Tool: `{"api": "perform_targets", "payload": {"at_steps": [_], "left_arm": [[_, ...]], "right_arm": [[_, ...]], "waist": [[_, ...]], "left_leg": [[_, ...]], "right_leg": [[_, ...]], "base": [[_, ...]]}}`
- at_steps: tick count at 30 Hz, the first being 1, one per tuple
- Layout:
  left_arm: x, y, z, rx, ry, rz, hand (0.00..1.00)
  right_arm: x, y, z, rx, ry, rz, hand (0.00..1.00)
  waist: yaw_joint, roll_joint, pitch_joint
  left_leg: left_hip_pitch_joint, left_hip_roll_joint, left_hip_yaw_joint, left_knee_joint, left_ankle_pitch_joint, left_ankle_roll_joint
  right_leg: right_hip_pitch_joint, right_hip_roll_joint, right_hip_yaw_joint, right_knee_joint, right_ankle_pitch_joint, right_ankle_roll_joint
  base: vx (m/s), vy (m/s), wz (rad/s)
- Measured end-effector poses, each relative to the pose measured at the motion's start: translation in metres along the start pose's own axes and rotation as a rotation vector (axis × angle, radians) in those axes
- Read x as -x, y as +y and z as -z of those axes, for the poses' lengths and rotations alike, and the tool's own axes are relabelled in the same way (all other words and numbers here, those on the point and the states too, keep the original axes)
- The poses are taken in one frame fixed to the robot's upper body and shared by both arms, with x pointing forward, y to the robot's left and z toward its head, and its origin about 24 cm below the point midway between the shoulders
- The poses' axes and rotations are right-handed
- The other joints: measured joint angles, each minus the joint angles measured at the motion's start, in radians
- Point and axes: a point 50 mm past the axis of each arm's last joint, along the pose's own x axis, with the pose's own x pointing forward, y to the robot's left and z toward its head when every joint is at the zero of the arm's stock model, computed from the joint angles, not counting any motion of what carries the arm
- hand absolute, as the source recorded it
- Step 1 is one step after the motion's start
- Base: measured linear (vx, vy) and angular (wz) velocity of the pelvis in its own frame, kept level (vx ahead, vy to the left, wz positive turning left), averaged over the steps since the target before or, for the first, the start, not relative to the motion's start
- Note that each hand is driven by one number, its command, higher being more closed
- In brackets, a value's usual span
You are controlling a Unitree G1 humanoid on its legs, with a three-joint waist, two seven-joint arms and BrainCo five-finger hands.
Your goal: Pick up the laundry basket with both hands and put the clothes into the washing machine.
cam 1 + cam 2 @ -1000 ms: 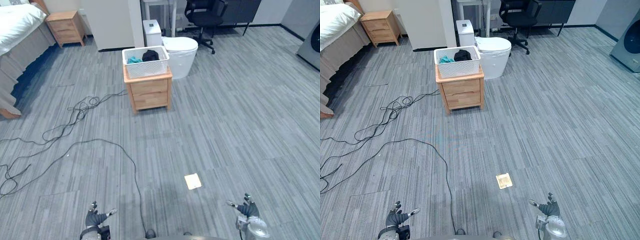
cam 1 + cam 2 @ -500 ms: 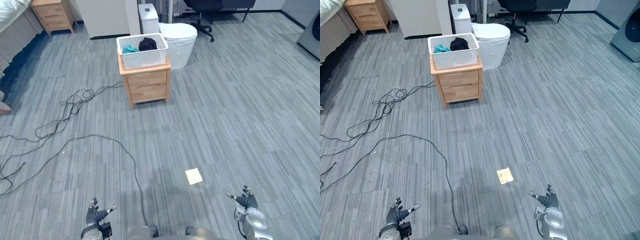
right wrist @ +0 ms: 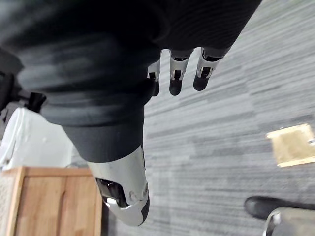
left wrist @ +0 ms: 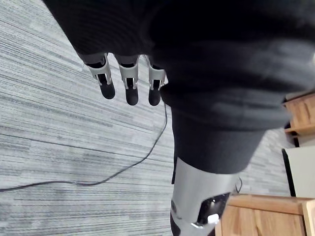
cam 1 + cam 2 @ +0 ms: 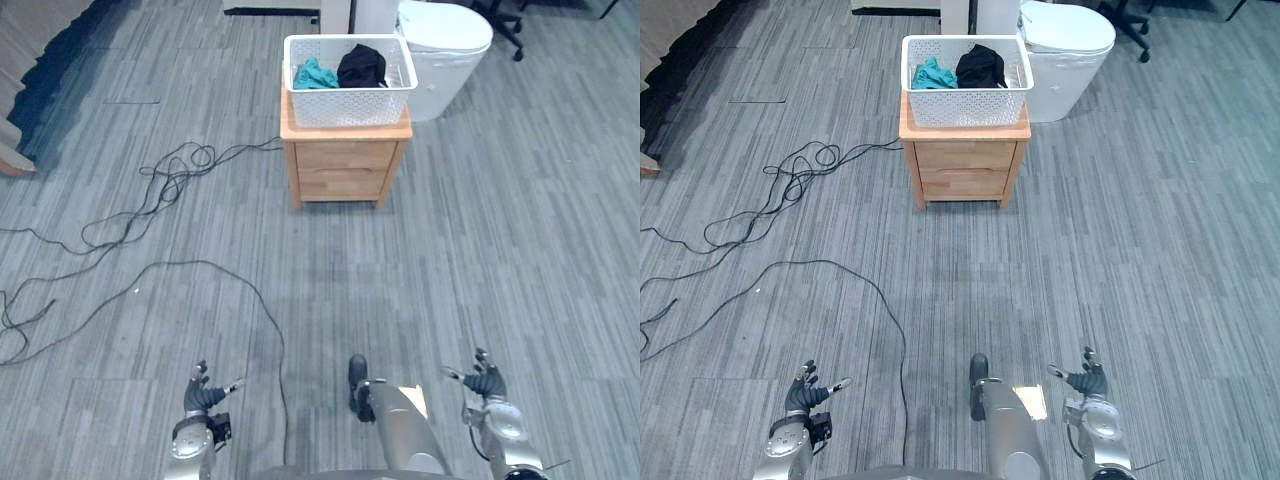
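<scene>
left robot hand [image 5: 205,396]: near left, well above the floor, fingers straight and spread, holding nothing | right robot hand [image 5: 487,384]: near right, fingers likewise relaxed, empty | laundry basket [image 5: 350,108]: far centre on wooden worktop [image 5: 345,165], well apart from both hands | clothes [image 5: 360,66]: teal and black, inside basket

Seemingly a bedroom in a home. A wooden nightstand [image 5: 345,170] carries a basket [image 5: 350,108] of clothes [image 5: 360,65] on grey plank floor [image 5: 500,250]. What looks like a bed's edge [image 5: 25,60] shows nearby.
</scene>
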Motion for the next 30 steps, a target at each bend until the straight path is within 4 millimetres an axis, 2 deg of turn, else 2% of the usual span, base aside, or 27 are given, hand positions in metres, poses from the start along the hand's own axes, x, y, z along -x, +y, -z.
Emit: {"api": "perform_targets", "payload": {"at_steps": [1,2,4,5,7,8,9,10,11,12,13,14,15,16,17,18,20,21,22,23,24,25,26,27,28,29,30], "left_arm": [[0.001,-0.001,0.000,0.004,0.000,0.003,0.00],[0.002,-0.006,-0.001,0.012,-0.008,0.016,0.00],[0.003,-0.011,-0.003,0.026,-0.016,0.037,0.00],[0.004,-0.013,-0.001,0.030,-0.011,0.043,0.00],[0.007,-0.016,0.003,0.031,0.000,0.050,0.00],[0.010,-0.017,0.008,0.037,0.017,0.051,0.00],[0.012,-0.015,0.013,0.033,0.033,0.046,0.00],[0.012,-0.013,0.017,0.026,0.054,0.040,0.00],[0.011,-0.010,0.016,0.020,0.048,0.034,0.00],[0.011,-0.010,0.016,0.020,0.048,0.036,0.00],[0.013,-0.012,0.019,0.019,0.059,0.041,0.00],[0.014,-0.012,0.023,0.017,0.074,0.042,0.00],[0.014,-0.013,0.023,0.008,0.074,0.047,0.00],[0.013,-0.015,0.021,-0.013,0.070,0.065,0.00],[0.012,-0.016,0.020,-0.017,0.066,0.070,0.00],[0.012,-0.014,0.020,-0.021,0.066,0.067,0.00],[0.011,-0.010,0.020,-0.032,0.064,0.062,0.00],[0.010,-0.010,0.019,-0.032,0.064,0.062,0.00],[0.009,-0.010,0.018,-0.031,0.065,0.059,0.00],[0.007,-0.009,0.017,-0.035,0.064,0.058,0.00],[0.006,-0.007,0.017,-0.042,0.063,0.055,0.00],[0.006,-0.005,0.019,-0.052,0.076,0.053,0.00],[0.007,-0.013,0.024,-0.038,0.102,0.062,0.00],[0.009,-0.015,0.026,-0.035,0.109,0.065,0.00],[0.009,-0.017,0.026,-0.029,0.110,0.067,0.00],[0.009,-0.023,0.024,-0.015,0.104,0.078,0.00],[0.009,-0.028,0.021,0.002,0.092,0.084,0.00]], "right_arm": [[0.000,0.003,-0.002,-0.009,-0.011,-0.003,0.00],[0.001,0.005,-0.004,-0.020,-0.026,-0.007,0.00],[0.001,0.008,-0.008,-0.021,-0.041,-0.017,0.00],[0.000,0.010,-0.010,-0.014,-0.051,-0.028,0.00],[-0.001,0.010,-0.011,-0.017,-0.053,-0.024,0.00],[-0.001,0.007,-0.010,-0.011,-0.047,-0.017,0.00],[-0.002,0.005,-0.008,-0.003,-0.038,-0.016,0.00],[-0.002,0.009,-0.002,0.001,-0.005,-0.025,0.00],[-0.002,0.009,-0.001,0.006,-0.003,-0.027,0.00],[-0.002,0.009,-0.001,0.009,-0.001,-0.026,0.00],[-0.001,0.010,0.000,0.017,0.002,-0.030,0.00],[0.000,0.012,0.002,0.025,0.008,-0.037,0.00],[0.000,0.013,0.003,0.032,0.011,-0.043,0.00],[0.001,0.015,0.005,0.053,0.017,-0.055,0.00],[0.003,0.019,0.008,0.062,0.022,-0.071,0.00],[0.004,0.023,0.009,0.069,0.023,-0.086,0.00],[0.003,0.028,0.006,0.071,0.013,-0.103,0.00],[0.004,0.028,0.006,0.071,0.015,-0.103,0.00],[0.004,0.027,0.008,0.070,0.019,-0.101,0.00],[0.005,0.026,0.009,0.070,0.025,-0.097,0.00],[0.006,0.025,0.011,0.070,0.028,-0.095,0.00],[0.010,0.022,0.018,0.074,0.051,-0.089,0.00],[0.009,0.016,0.020,0.088,0.065,-0.077,0.00],[0.009,0.016,0.018,0.086,0.055,-0.076,0.00],[0.009,0.015,0.017,0.084,0.051,-0.074,0.00],[0.010,0.014,0.019,0.080,0.054,-0.067,0.00],[0.012,0.012,0.021,0.076,0.062,-0.063,0.00]], "waist": [[0.013,-0.007,0.000],[0.038,-0.013,0.001],[0.067,-0.013,0.002],[0.073,-0.014,0.004],[0.074,-0.012,0.005],[0.075,0.007,-0.008],[0.084,0.012,-0.010],[0.097,-0.018,-0.022],[0.093,-0.032,-0.032],[0.093,-0.038,-0.035],[0.095,-0.044,-0.036],[0.087,-0.046,-0.035],[0.076,-0.047,-0.035],[0.062,-0.047,-0.035],[0.052,-0.048,-0.035],[0.045,-0.049,-0.037],[0.037,-0.042,-0.037],[0.037,-0.037,-0.034],[0.037,-0.041,-0.036],[0.034,-0.048,-0.040],[0.034,-0.057,-0.045],[0.033,-0.085,-0.056],[0.040,-0.061,-0.062],[0.040,-0.045,-0.074],[0.039,-0.037,-0.070],[0.030,-0.022,-0.061],[0.033,-0.015,-0.058]], "left_leg": [[-0.038,0.004,0.013,0.027,-0.019,0.011],[-0.126,0.009,0.036,0.031,-0.051,0.028],[-0.228,0.000,0.050,-0.068,-0.096,0.020],[-0.278,-0.020,0.060,-0.188,-0.113,0.019],[-0.303,-0.056,0.052,-0.472,-0.096,-0.001],[-0.277,-0.072,0.026,-0.731,-0.035,-0.056],[-0.268,-0.072,0.019,-0.781,0.062,-0.039],[-0.261,-0.104,0.038,-0.755,0.062,0.033],[-0.259,-0.126,0.058,-0.740,0.025,0.066],[-0.249,-0.129,0.079,-0.739,0.011,0.075],[-0.205,-0.147,0.105,-0.745,-0.015,0.097],[-0.142,-0.167,0.122,-0.757,-0.044,0.119],[-0.108,-0.176,0.127,-0.767,-0.061,0.125],[-0.039,-0.190,0.124,-0.783,-0.085,0.138],[0.038,-0.191,0.128,-0.808,-0.098,0.140],[0.089,-0.188,0.128,-0.839,-0.098,0.140],[0.177,-0.162,0.131,-0.897,-0.098,0.140],[0.193,-0.157,0.133,-0.906,-0.098,0.139],[0.208,-0.142,0.130,-0.908,-0.102,0.132],[0.221,-0.133,0.119,-0.908,-0.119,0.102],[0.230,-0.138,0.113,-0.907,-0.132,0.079],[0.243,-0.150,0.089,-0.899,-0.160,0.034],[0.261,-0.123,0.071,-0.894,-0.173,0.020],[0.263,-0.105,0.059,-0.878,-0.165,0.006],[0.259,-0.096,0.056,-0.857,-0.165,0.005],[0.228,-0.074,0.045,-0.764,-0.165,0.004],[0.174,-0.046,0.032,-0.606,-0.145,-0.026]], "right_leg": [[0.037,0.002,0.017,-0.020,-0.002,-0.002],[0.105,0.001,0.044,-0.067,-0.002,-0.003],[0.193,-0.007,0.070,-0.136,-0.023,0.005],[0.248,-0.019,0.090,-0.165,-0.061,0.026],[0.312,-0.040,0.119,-0.187,-0.115,0.057],[0.339,-0.046,0.150,-0.194,-0.150,0.075],[0.351,-0.047,0.179,-0.193,-0.173,0.087],[0.353,-0.081,0.213,-0.175,-0.198,0.103],[0.322,-0.117,0.233,-0.105,-0.200,0.111],[0.297,-0.128,0.245,-0.038,-0.204,0.130],[0.242,-0.145,0.252,0.121,-0.193,0.204],[0.174,-0.167,0.248,0.321,-0.140,0.322],[0.135,-0.180,0.246,0.434,-0.121,0.371],[0.070,-0.201,0.224,0.616,-0.119,0.370],[0.013,-0.213,0.186,0.704,-0.139,0.318],[-0.027,-0.220,0.146,0.709,-0.159,0.283],[-0.099,-0.214,0.063,0.575,-0.191,0.228],[-0.120,-0.210,0.052,0.518,-0.191,0.227],[-0.151,-0.193,0.052,0.372,-0.180,0.231],[-0.151,-0.167,0.065,0.188,-0.120,0.229],[-0.150,-0.161,0.081,0.095,-0.061,0.225],[-0.149,-0.152,0.128,0.019,0.123,0.228],[-0.138,-0.139,0.112,0.044,0.112,0.219],[-0.129,-0.131,0.102,0.046,0.074,0.207],[-0.126,-0.127,0.095,0.054,0.061,0.205],[-0.098,-0.120,0.072,0.055,0.037,0.192],[-0.053,-0.110,0.051,0.041,0.015,0.182]], "base": [[0.70,-0.087,-0.38],[0.55,-0.005,-0.56],[0.55,0.042,-0.55],[0.54,0.118,-0.44],[0.55,0.166,-0.44],[0.44,0.176,-0.59],[0.54,0.260,-0.86],[0.54,0.273,-0.66],[0.55,0.282,-0.53],[0.58,0.267,-0.44],[0.58,0.279,-0.47],[0.56,0.264,-0.37],[0.61,0.249,-0.01],[0.57,0.174,0.04],[0.64,0.146,0.02],[0.43,0.052,-0.04],[0.35,-0.006,-0.02],[0.36,-0.054,0.02],[0.36,-0.104,0.19],[0.36,-0.121,0.29],[0.39,-0.150,0.37],[0.41,-0.165,0.19],[0.40,-0.169,0.16],[0.40,-0.199,0.06],[0.36,-0.217,0.25],[0.41,-0.273,0.40],[0.30,-0.221,0.45]]}}
